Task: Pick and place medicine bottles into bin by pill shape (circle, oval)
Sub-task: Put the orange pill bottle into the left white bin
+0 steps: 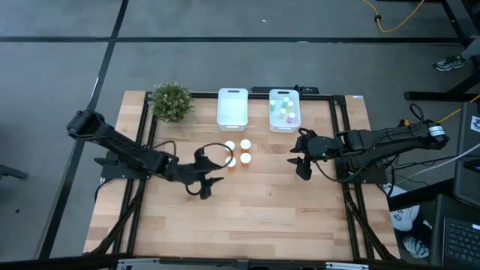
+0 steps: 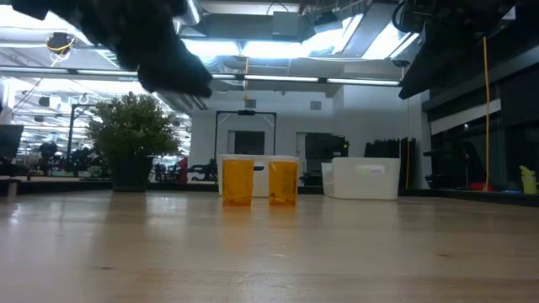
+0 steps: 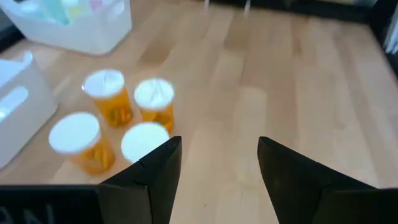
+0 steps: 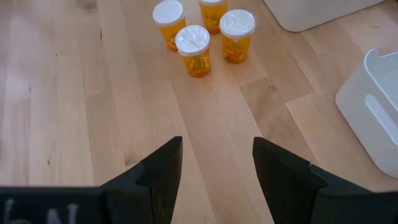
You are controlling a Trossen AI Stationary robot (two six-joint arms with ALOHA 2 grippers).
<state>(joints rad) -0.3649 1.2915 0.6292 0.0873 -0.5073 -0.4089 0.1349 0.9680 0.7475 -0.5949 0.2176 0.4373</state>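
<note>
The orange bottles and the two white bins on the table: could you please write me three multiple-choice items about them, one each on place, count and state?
1. Where do the orange bottles stand?
A. In the left bin
B. On the table in front of the bins
C. Beside the plant

2. How many orange bottles are there?
A. Two
B. Four
C. Six

3. What is the state of the two bins?
A. Both hold small bottles
B. Both look empty
C. The right bin holds small pale bottles; the left bin looks empty

Answers:
1. B, the high view shows them clustered on the bare wood of the table, between the two arms.
2. B, the right wrist view shows four white caps.
3. C, green and pink bottles show only in the right bin.
</note>
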